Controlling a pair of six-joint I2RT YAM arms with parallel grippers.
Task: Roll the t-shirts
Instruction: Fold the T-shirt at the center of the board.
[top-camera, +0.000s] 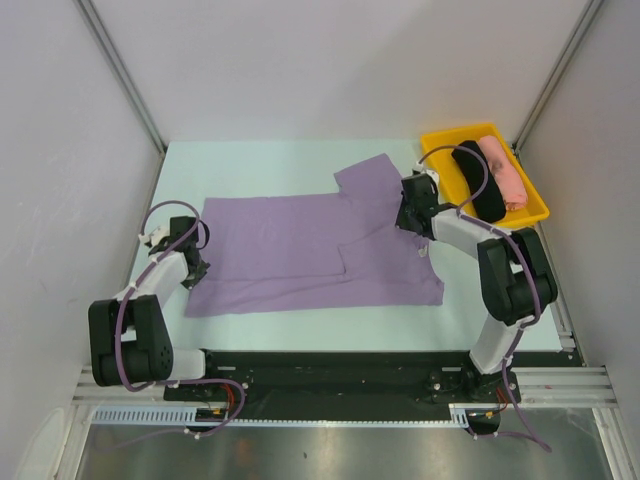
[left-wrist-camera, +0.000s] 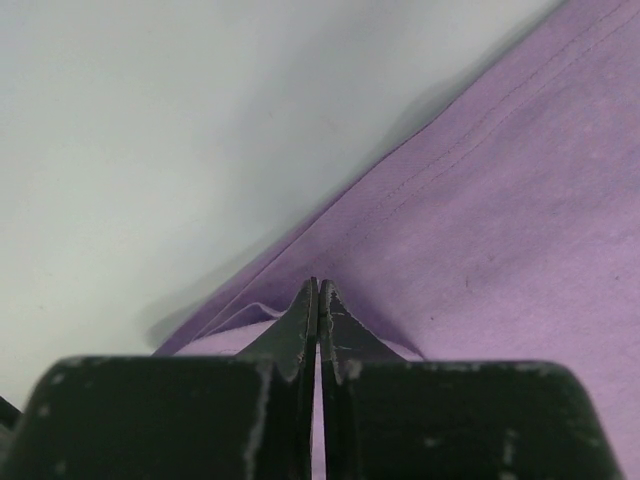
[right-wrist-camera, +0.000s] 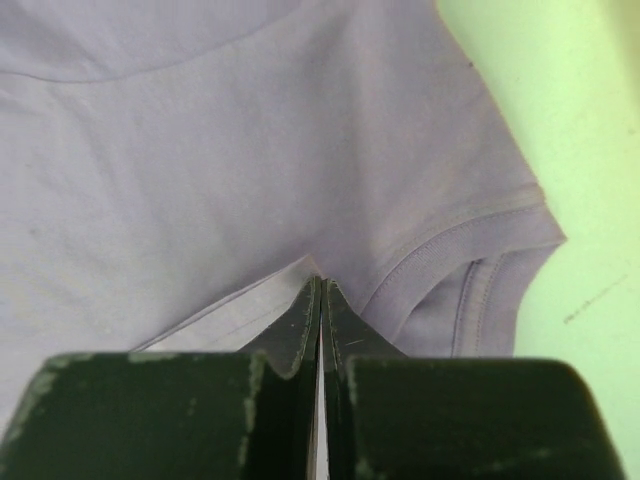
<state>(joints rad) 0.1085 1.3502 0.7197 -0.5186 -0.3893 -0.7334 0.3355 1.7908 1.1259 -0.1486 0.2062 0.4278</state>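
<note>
The lavender t-shirt (top-camera: 300, 255) lies flat across the middle of the table, one sleeve pointing to the far side and its near half folded over. My left gripper (top-camera: 193, 266) is shut on its left hem; in the left wrist view the fingers (left-wrist-camera: 300, 330) pinch the lavender cloth (left-wrist-camera: 480, 230). My right gripper (top-camera: 412, 212) is shut on the shirt's right edge near the collar; the right wrist view shows the closed gripper (right-wrist-camera: 320, 300) with cloth (right-wrist-camera: 250, 150) around it and a stitched band beside it. A black t-shirt (top-camera: 478, 180) and a pink t-shirt (top-camera: 501, 170) lie rolled in the yellow tray.
The yellow tray (top-camera: 437, 165) stands at the far right corner, just behind my right arm. White enclosure walls and metal posts bound the pale green table (top-camera: 260, 160). A black rail runs along the near edge.
</note>
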